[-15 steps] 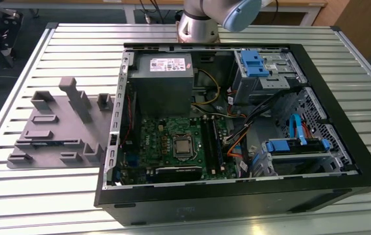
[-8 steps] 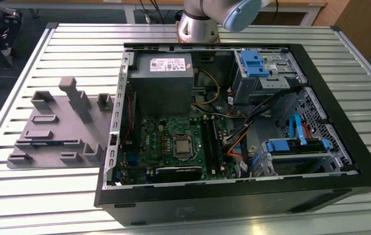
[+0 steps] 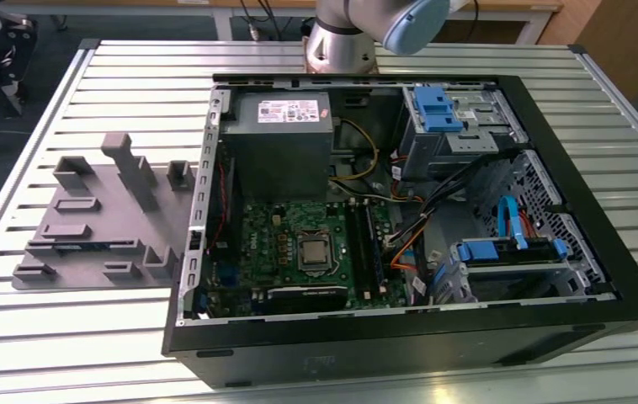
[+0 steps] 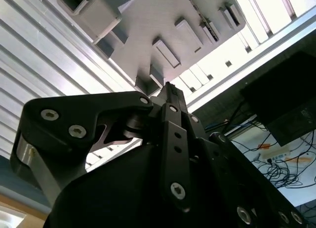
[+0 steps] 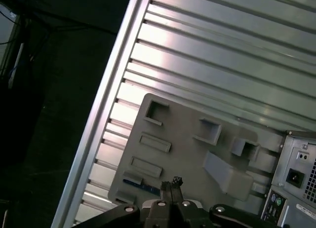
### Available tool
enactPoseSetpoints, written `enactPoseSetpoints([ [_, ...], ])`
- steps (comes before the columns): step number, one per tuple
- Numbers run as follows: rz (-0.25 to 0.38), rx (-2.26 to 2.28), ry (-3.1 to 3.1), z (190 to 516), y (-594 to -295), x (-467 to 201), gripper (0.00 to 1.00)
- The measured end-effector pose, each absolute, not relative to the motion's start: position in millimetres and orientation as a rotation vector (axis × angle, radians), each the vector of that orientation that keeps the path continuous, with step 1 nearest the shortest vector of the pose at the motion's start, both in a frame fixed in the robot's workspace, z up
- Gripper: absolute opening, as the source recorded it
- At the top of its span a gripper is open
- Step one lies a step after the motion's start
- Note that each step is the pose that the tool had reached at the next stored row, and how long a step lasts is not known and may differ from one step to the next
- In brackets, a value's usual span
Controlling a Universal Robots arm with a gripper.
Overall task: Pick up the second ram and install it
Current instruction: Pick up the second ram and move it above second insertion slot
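Observation:
The second ram point(image 3: 89, 247) is a thin blue stick lying in a slot near the front of the grey tray point(image 3: 77, 198), on the exterior view's left. In the first wrist view the ram point(image 5: 142, 188) shows as a blue strip at the tray's point(image 5: 187, 156) near edge, just beside my gripper point(image 5: 171, 182). The black fingers are shut together with nothing between them, well above the tray. The second wrist view shows the same shut gripper point(image 4: 168, 88) with the tray point(image 4: 143, 20) beyond it.
An open black computer case point(image 3: 409, 337) lies on the slatted metal table point(image 3: 128, 76), with the green motherboard point(image 3: 285, 244), a grey power supply point(image 3: 279, 126) and blue drive bays point(image 3: 443, 109) inside. The arm's base point(image 3: 336, 46) stands at the table's far edge. Upright blocks point(image 3: 140, 172) rise from the tray.

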State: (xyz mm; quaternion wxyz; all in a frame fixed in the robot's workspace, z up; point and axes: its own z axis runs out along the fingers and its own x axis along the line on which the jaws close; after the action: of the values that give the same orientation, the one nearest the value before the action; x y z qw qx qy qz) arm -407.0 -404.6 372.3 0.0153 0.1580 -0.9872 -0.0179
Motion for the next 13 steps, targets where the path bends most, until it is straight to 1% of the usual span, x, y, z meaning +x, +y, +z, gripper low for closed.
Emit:
enactPoseSetpoints([
  [13,-0.054,0.613,-3.048,372.3,-404.6,-407.9,0.11],
])
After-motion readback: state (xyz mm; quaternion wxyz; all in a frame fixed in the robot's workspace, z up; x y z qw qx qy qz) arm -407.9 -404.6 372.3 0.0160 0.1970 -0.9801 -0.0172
